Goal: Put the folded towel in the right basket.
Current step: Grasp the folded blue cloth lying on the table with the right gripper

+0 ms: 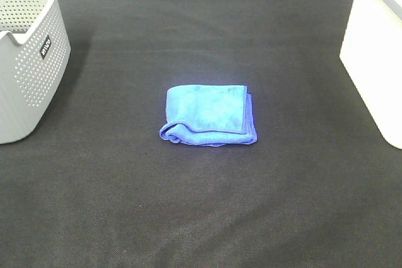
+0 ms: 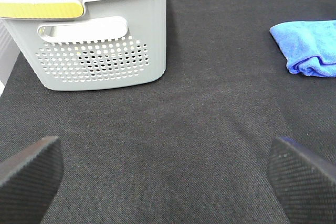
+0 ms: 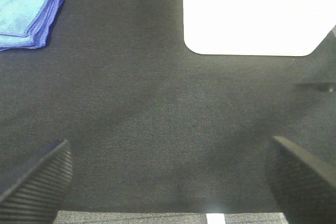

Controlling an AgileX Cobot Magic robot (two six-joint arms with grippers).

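A folded blue towel [image 1: 208, 115] lies flat on the black cloth in the middle of the table. It also shows in the left wrist view [image 2: 310, 47] and in the right wrist view [image 3: 27, 15]. The right basket [image 1: 377, 48] is white and stands at the table's right edge; its wall shows in the right wrist view [image 3: 252, 11]. Neither arm shows in the high view. My left gripper [image 2: 168, 182] is open and empty, well short of the towel. My right gripper [image 3: 168, 179] is open and empty, near the table's front edge, apart from towel and basket.
A grey perforated basket [image 1: 25, 48] stands at the left edge; in the left wrist view [image 2: 100, 30] it holds white and yellow items. The black cloth [image 1: 207, 205] covers the table.
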